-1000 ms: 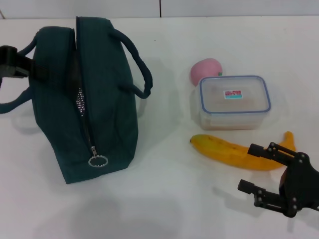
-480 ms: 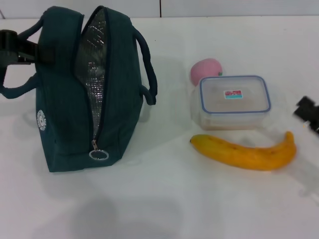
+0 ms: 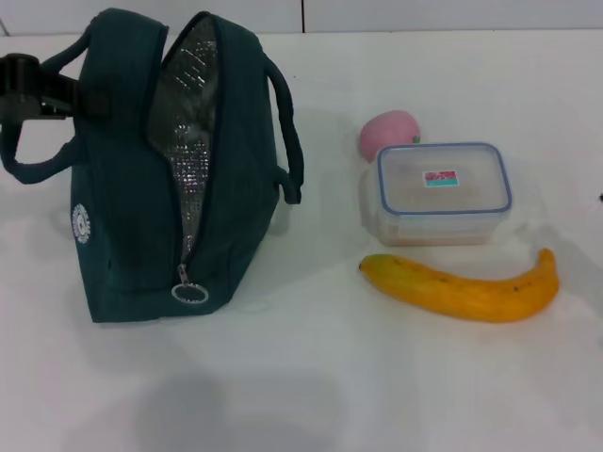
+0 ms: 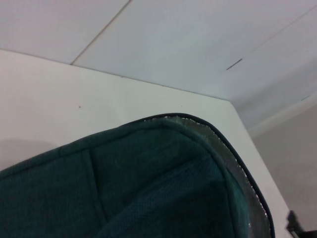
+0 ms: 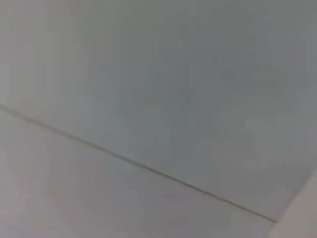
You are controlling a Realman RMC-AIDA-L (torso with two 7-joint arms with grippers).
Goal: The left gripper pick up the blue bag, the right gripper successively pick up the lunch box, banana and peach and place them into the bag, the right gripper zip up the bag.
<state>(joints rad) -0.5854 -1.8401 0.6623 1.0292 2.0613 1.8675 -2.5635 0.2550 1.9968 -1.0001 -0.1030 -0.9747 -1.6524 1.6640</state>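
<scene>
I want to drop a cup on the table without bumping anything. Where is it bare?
Bare: the table strip nearest the robot, and the gap between the blue bag and the banana. Crowded: peach, lunch box and banana sit close together.

The blue bag [image 3: 160, 179] stands upright on the table [image 3: 311, 377] to my left, its mouth gaping toward me. My left claw [image 3: 28, 89] is at the bag's far-left handle. Well apart to my right sits the lunch box [image 3: 443, 193], the peach [image 3: 388, 135] touching its back left corner. The banana [image 3: 462, 287] lies just before the lunch box.
</scene>
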